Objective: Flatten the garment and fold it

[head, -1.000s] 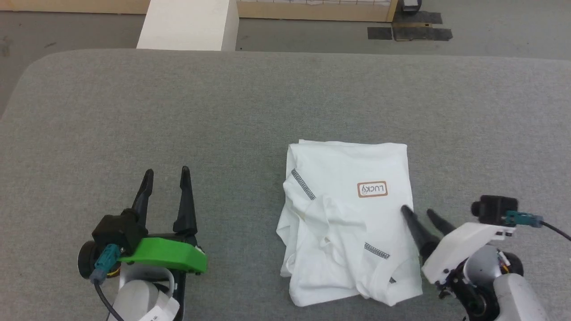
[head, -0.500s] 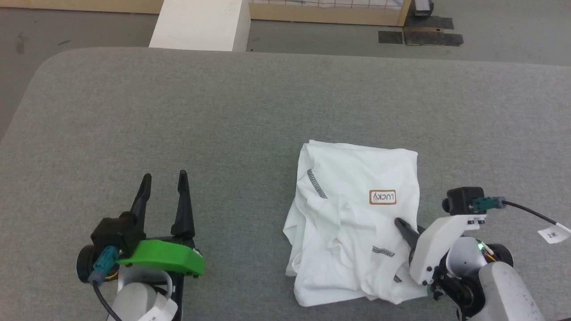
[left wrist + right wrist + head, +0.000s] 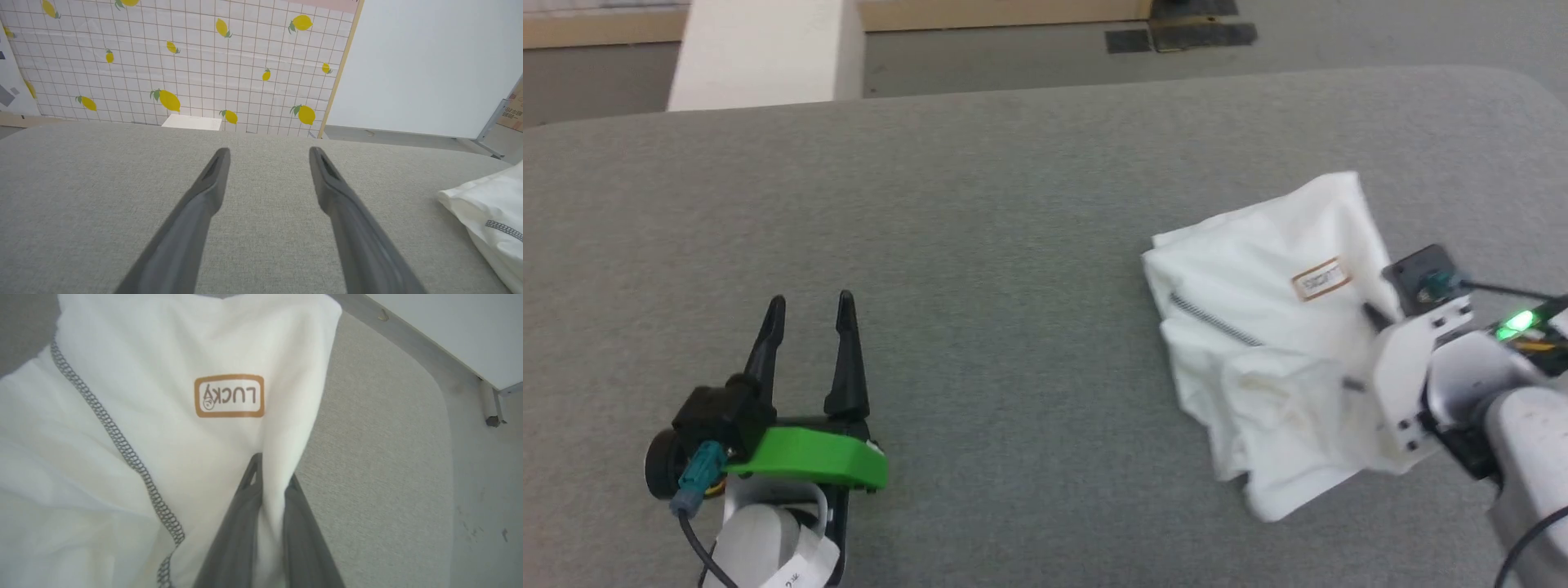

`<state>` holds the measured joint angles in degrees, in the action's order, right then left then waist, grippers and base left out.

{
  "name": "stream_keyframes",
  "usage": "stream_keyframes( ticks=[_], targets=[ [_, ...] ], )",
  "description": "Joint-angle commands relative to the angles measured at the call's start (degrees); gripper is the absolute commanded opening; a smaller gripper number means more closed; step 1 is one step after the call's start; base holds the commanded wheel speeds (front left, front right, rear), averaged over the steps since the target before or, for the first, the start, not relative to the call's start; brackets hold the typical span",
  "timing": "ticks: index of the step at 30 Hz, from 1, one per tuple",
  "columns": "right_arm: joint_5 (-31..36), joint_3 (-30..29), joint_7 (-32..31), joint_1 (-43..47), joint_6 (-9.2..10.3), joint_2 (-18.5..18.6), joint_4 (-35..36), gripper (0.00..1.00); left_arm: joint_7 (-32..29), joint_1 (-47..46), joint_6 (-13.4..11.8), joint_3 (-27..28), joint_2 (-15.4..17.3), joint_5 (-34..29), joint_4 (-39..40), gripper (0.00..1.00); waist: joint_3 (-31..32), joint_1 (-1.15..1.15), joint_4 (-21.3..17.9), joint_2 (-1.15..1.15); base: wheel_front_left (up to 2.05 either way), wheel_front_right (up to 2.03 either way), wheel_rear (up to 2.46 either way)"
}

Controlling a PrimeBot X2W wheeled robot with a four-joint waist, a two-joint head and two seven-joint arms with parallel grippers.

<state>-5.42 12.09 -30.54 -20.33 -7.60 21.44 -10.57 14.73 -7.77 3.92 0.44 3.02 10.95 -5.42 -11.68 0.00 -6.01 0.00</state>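
Observation:
The garment (image 3: 1274,343) is a white shirt with dark zigzag seams and a brown "LUCKY" label, lying bunched on the grey table (image 3: 1013,204) at the right. Its right edge is pinched between the fingers of my right gripper (image 3: 1372,314), which is shut on it; the right wrist view shows the garment (image 3: 163,416) folded up between my right gripper (image 3: 271,473) fingers. My left gripper (image 3: 809,304) is open over bare table at the lower left, well apart from the shirt. In the left wrist view my left gripper (image 3: 269,153) holds nothing, and the garment (image 3: 490,216) shows at the right edge.
A white box (image 3: 760,57) stands on the floor beyond the table's far edge. The table's rounded right corner (image 3: 1527,90) is near the shirt. A lemon-patterned grid wall (image 3: 184,61) stands behind the table.
My right gripper has closed on the shirt's right edge and lifted it, bunching the cloth. The camera has turned, shifting the whole picture. The left arm has shifted a little.

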Motion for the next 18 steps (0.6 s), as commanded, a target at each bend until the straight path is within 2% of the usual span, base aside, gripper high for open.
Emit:
stream_keyframes(
  ticks=[1, 7, 14, 16, 18],
  targets=[
    [0.2, 0.1, 1.1, -2.0, 0.11, 2.0, -0.7, 0.0, 0.3, -1.6, 0.3, -0.1, 0.0, -1.2, 0.4, 1.0, -3.8, 0.0, -5.4, 0.0, 0.0, 0.0, 0.0],
    [0.5, -0.3, 6.7, -7.6, 0.11, 8.3, -6.5, 0.0, 0.3, -4.7, 0.8, -0.3, 1.3, -2.7, 1.8, 1.0, -9.2, 0.0, -10.5, 0.0, 0.0, 0.0, 0.0],
    [3.6, -4.3, 14.0, -14.3, 0.11, 10.9, -17.5, 0.0, -0.3, -8.6, 1.1, -0.8, 3.8, -4.0, 2.8, 1.0, -14.7, 0.0, -12.6, 0.0, 0.0, 0.0, 0.0],
    [6.9, -8.8, 18.0, -18.3, 0.11, 10.8, -24.0, 0.0, -1.1, -10.2, 1.2, -1.3, 4.8, -4.5, 3.7, 1.0, -16.8, 0.0, -12.4, 0.0, 0.0, 0.0, 0.0],
    [8.9, -11.0, 20.2, -20.1, 0.11, 10.2, -26.8, 0.0, -1.6, -10.7, 1.3, -1.4, 5.3, -4.6, 4.0, 1.0, -17.6, 0.0, -12.1, 0.0, 0.0, 0.0, 0.0]
  ],
)
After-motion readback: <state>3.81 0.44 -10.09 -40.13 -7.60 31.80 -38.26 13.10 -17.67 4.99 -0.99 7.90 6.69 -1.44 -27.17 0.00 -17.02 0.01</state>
